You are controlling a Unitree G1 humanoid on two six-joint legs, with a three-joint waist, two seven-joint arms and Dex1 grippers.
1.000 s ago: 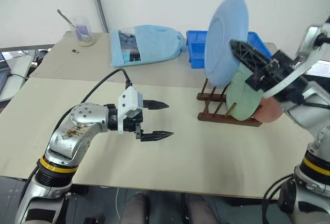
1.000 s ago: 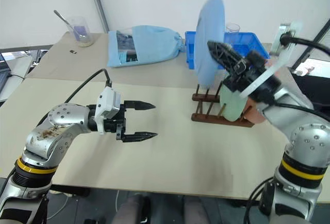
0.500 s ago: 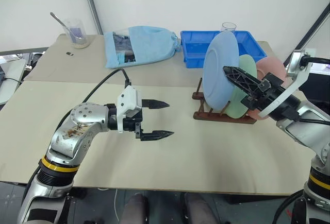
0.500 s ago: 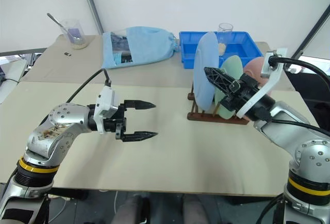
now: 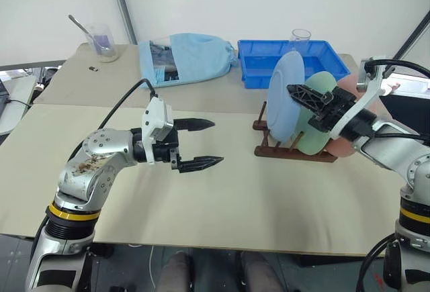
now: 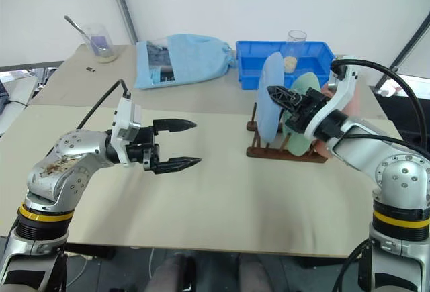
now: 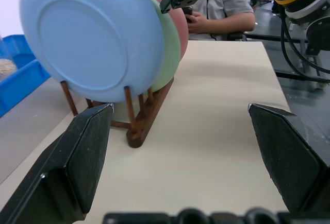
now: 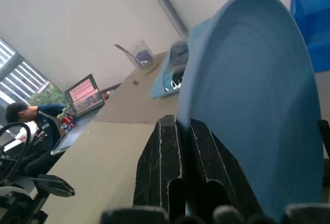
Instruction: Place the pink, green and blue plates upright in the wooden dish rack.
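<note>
Blue plate (image 5: 287,95) stands upright in the wooden rack (image 5: 293,150) beside the green plate (image 5: 321,114) and pink plate (image 5: 344,123), pinched by the closed right gripper (image 5: 300,93); left gripper (image 5: 207,143) hangs wide open, empty; no writing is readable

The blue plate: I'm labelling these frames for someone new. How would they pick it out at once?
On the tan table, find the dark wooden dish rack in front of the blue tray. Three plates stand upright in it; the blue plate is the one at the end facing the open left tool, ahead of the green plate and pink plate. The right tool pinches its rim.
</note>
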